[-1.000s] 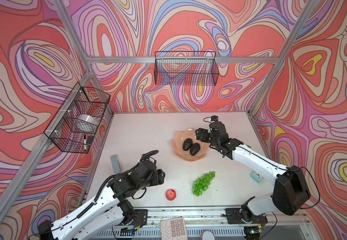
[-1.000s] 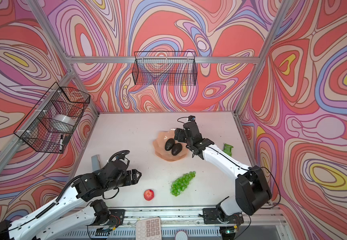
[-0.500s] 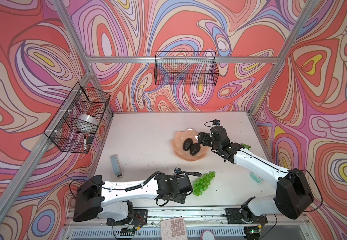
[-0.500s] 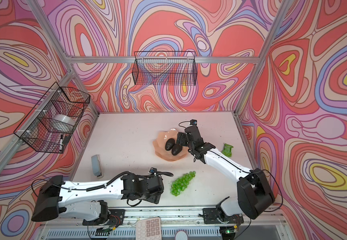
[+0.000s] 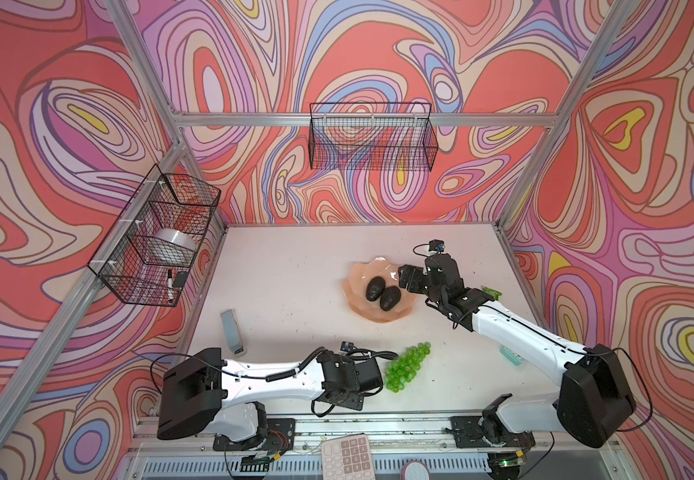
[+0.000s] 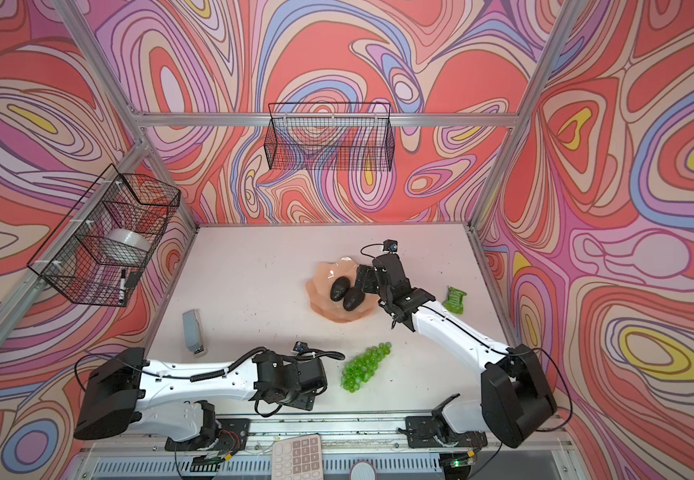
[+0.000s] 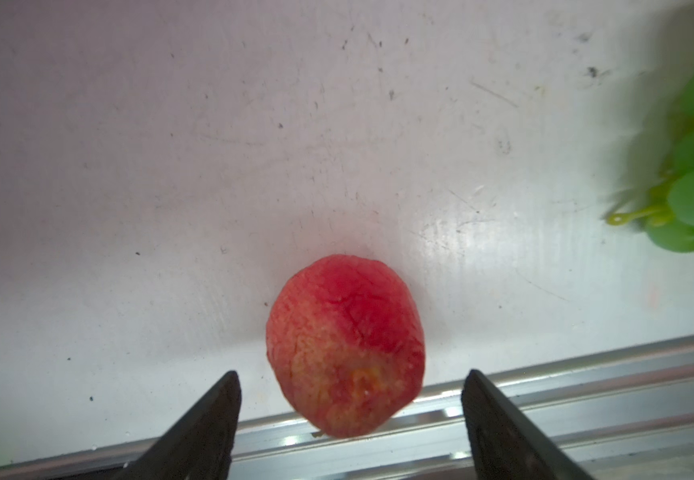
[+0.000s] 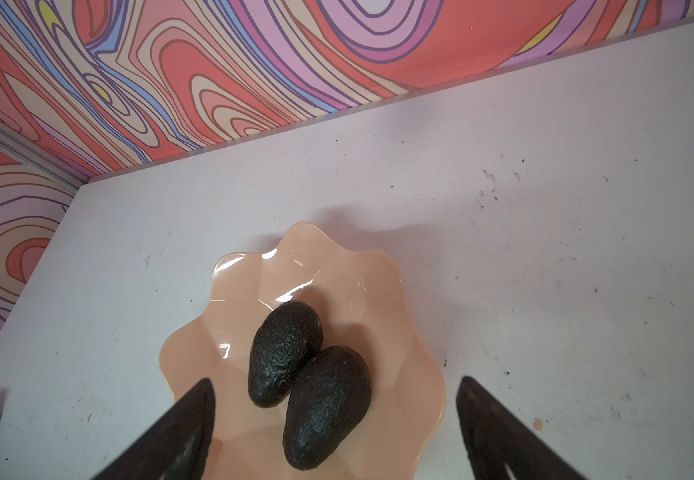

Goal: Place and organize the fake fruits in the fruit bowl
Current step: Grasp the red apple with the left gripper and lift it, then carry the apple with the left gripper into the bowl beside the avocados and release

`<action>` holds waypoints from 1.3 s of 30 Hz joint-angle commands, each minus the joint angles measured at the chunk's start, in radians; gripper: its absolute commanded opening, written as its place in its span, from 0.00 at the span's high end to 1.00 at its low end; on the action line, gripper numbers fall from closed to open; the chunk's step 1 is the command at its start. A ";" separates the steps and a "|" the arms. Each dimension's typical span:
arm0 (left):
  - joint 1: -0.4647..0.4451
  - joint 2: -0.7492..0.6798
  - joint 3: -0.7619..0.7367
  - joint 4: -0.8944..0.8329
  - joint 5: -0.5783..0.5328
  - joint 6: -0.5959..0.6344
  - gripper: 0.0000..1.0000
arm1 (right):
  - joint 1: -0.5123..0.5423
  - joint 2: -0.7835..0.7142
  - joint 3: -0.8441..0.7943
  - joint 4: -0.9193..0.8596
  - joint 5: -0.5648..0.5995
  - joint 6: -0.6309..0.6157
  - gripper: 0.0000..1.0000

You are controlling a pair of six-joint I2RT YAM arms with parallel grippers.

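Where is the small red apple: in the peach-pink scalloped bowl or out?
Out: the small red apple lies on the white table between the left gripper's open jaws; the bowl holds two dark avocados.

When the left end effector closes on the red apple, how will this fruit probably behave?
The apple is rounded and lies free on the table, so an uneven touch would probably roll it. Its wrinkled, cracked skin suggests soft, light foam that may dent slightly. The matte surface seems unlikely to slip.
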 commanded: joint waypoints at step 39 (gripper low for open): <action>0.609 0.266 0.597 0.134 0.088 0.655 0.55 | 0.002 -0.160 -0.096 -0.082 0.031 0.033 0.06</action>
